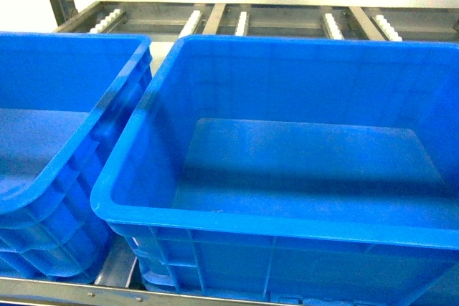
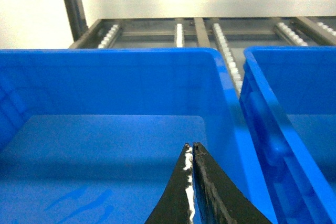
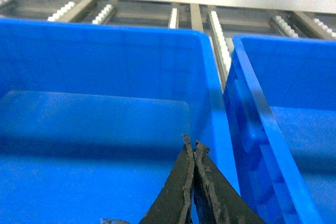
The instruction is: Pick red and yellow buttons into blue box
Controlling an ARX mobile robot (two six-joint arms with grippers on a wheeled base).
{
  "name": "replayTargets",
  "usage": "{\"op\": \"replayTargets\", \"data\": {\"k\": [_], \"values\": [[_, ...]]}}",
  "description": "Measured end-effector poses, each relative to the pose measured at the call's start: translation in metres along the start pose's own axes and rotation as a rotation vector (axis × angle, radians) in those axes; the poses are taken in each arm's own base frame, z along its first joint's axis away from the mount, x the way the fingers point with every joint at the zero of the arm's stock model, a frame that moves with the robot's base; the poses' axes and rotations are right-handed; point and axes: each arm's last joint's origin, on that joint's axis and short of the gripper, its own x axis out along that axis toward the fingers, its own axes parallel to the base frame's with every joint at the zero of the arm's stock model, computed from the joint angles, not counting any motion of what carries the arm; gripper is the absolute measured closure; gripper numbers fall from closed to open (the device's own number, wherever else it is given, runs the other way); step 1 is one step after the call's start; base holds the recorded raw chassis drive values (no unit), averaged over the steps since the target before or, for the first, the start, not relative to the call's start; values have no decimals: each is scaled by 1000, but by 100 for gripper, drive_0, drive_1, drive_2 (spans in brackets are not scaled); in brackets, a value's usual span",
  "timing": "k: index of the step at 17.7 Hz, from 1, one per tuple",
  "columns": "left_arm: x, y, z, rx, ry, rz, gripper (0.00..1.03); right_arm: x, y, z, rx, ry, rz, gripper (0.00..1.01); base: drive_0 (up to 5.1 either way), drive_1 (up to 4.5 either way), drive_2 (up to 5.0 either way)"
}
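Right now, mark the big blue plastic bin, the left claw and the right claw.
big blue plastic bin (image 1: 237,216): head view, near rim.
left claw (image 2: 192,147): left wrist view, shut tips.
right claw (image 3: 191,141): right wrist view, shut tips.

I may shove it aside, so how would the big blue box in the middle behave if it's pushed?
The blue box looks like rigid ribbed plastic and holds nothing visible, so it's probably light. On the roller rack, it would likely slide easily, not tip. The neighbouring box sits close on the left, limiting travel.

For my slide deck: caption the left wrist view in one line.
Left claw, shut and empty, poised over a bare blue box beside a second box on a roller rack; no buttons visible.
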Motion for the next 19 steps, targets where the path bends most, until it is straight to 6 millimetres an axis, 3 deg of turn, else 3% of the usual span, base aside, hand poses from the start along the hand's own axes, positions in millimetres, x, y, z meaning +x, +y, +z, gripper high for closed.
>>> {"op": "replayTargets", "data": {"k": [6, 19], "values": [[-30, 6, 0, -1, 0, 7, 101, -22, 1, 7, 0, -36, 9, 99, 0, 0, 0], [-55, 6, 8, -1, -26, 7, 101, -44, 0, 12, 0, -51, 9, 99, 0, 0, 0]]}}
